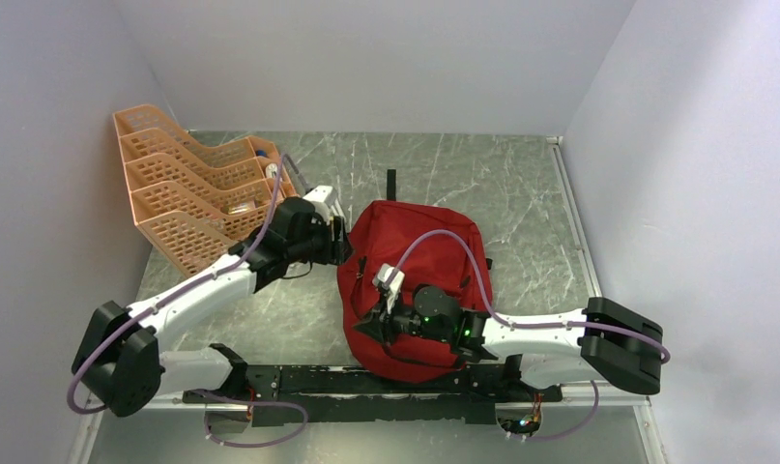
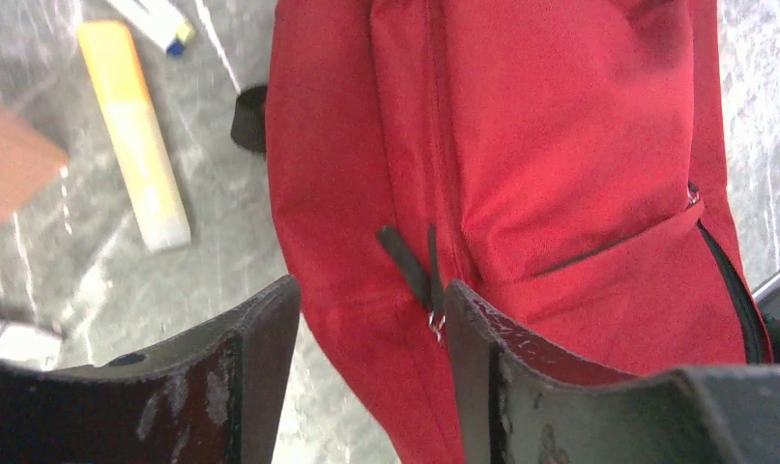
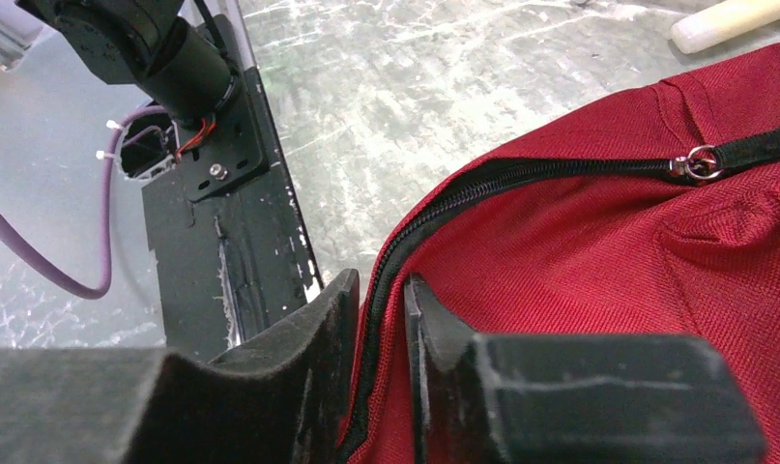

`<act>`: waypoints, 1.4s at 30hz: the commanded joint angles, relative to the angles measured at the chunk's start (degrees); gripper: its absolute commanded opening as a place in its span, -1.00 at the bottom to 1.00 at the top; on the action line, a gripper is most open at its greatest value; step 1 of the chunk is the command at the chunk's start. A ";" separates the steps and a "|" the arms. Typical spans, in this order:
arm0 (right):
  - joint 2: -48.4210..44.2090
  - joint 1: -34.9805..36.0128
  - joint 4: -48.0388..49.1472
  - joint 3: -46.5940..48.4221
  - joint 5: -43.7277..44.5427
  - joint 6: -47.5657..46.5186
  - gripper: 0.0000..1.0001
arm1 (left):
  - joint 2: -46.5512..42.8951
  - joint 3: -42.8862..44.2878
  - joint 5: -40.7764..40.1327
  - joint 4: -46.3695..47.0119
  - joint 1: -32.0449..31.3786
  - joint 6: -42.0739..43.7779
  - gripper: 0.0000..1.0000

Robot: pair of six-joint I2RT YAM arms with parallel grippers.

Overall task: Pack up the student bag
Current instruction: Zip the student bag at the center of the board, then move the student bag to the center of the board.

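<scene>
- The student bag (image 1: pixel 415 251) lay flat on the table (image 1: pixel 521 184), between the arms
- Left gripper (image 2: pixel 369 295) hung wide open over the zip pull (image 2: pixel 407 263); it should centre on the pull before closing
- Right gripper (image 3: pixel 381 290) sat narrow around the zip seam (image 3: pixel 521 172); whether it was pinching, I could not tell

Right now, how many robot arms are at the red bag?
2. The left gripper is at the student bag's left edge; the right gripper is over its near left corner. No others show.
</scene>
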 commanded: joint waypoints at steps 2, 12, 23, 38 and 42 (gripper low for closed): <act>-0.49 0.28 1.82 0.78 -0.17 -0.79 -0.36 | -7.03 -4.44 1.77 -0.79 -0.07 -5.21 0.28; -10.44 0.30 -7.56 3.31 10.39 1.84 -0.03 | -13.00 -7.72 0.32 -2.51 -0.54 -8.95 0.46; -15.60 -0.49 -41.61 14.73 35.56 8.94 -0.01 | -19.11 -8.98 -6.31 -9.04 -3.67 -13.43 0.40; -0.51 -5.66 -42.74 18.77 17.31 15.95 -0.23 | -24.03 -2.57 -16.59 -17.81 -3.67 -9.22 0.40; 3.49 -12.07 -36.62 16.54 13.28 17.40 -0.29 | -24.67 -3.33 -16.23 -18.00 -3.67 -9.52 0.40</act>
